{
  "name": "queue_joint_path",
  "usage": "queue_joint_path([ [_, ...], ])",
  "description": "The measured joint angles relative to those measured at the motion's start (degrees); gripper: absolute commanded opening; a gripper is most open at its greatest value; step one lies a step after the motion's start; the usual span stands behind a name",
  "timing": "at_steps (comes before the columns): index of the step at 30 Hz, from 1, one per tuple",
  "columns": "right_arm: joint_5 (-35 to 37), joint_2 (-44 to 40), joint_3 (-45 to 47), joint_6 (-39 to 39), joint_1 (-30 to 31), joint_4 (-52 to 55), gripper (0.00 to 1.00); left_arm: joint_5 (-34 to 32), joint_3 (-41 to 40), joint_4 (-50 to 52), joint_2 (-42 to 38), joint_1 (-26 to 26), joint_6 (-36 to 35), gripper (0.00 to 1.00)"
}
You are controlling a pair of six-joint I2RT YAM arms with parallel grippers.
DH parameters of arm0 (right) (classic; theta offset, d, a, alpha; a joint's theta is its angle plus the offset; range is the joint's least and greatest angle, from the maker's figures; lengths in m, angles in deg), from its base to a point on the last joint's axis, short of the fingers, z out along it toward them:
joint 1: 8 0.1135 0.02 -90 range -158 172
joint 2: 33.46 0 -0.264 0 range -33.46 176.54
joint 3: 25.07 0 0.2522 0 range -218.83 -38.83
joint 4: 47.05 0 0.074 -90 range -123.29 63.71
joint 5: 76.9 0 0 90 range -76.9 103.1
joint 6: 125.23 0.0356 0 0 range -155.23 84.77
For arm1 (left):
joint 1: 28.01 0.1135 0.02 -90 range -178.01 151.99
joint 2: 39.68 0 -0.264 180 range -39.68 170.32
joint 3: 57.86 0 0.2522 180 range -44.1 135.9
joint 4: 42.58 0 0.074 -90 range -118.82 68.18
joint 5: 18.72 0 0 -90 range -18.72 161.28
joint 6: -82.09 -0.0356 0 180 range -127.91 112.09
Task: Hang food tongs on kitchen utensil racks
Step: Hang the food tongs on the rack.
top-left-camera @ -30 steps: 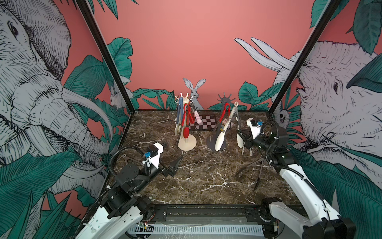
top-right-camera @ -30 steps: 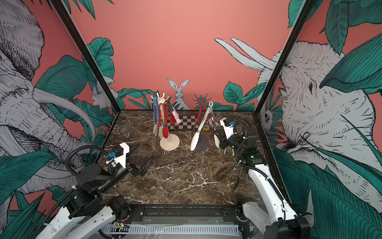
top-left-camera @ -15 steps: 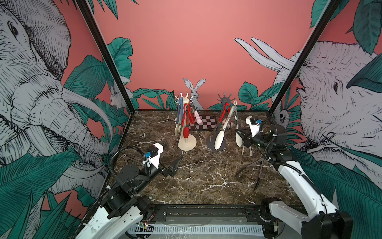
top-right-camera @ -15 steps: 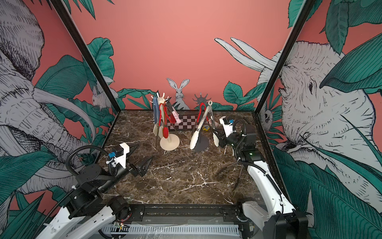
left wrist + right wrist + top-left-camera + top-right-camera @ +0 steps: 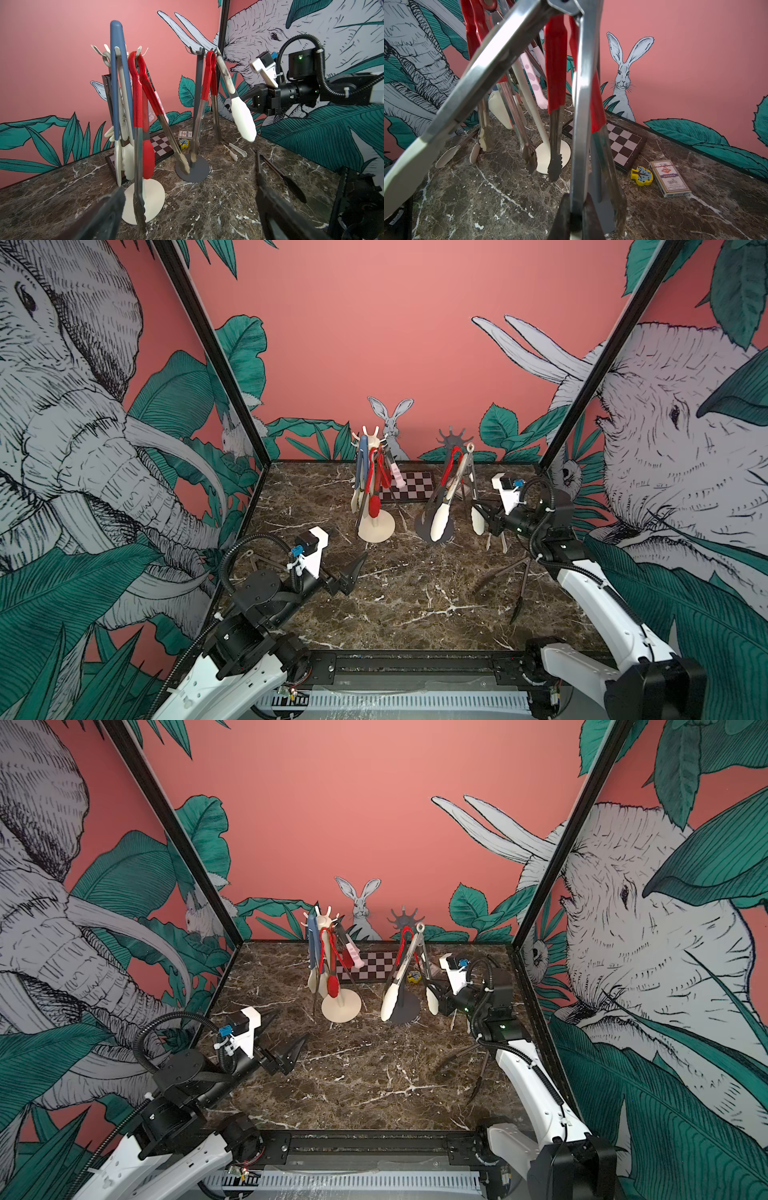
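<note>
Left wrist view had my left gripper [image 5: 189,190] nearest, its fingers spread wide with nothing between them, idle above the marble table [image 5: 218,207]. Just past them stood the cream-white rack [image 5: 155,197], already hung with blue, red and pale tongs [image 5: 116,72]. Off to its side a pair of black tongs [image 5: 294,188] lay flat on the stone, not yet hung.

Farther on, the dark grey rack [image 5: 198,87] carried red-handled tongs [image 5: 207,79], and a small cream-tipped pair [image 5: 239,150] lay on the table beyond its base. Beside that rack my right gripper [image 5: 576,207] was clamped on one steel arm of the big cream-tipped tongs [image 5: 242,118], low down just above the tip. The other arm splayed out, and the top end was up at the crown of prongs.

I judged this to be the hooking step. I could not tell whether the hanging ring had seated over a prong, so the next move called for settling it on, then letting go gently so the pair would not swing off. Farthest back lay the checkered board [image 5: 623,143].
</note>
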Motion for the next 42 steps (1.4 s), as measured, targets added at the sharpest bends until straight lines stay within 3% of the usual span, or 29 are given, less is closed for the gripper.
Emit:
queue_joint_path([
  [42,-2.3,0.6,0.0,2.1,-0.2,0.2,0.01,-1.1,0.0,2.4,-0.8,0.0,0.5,0.99],
])
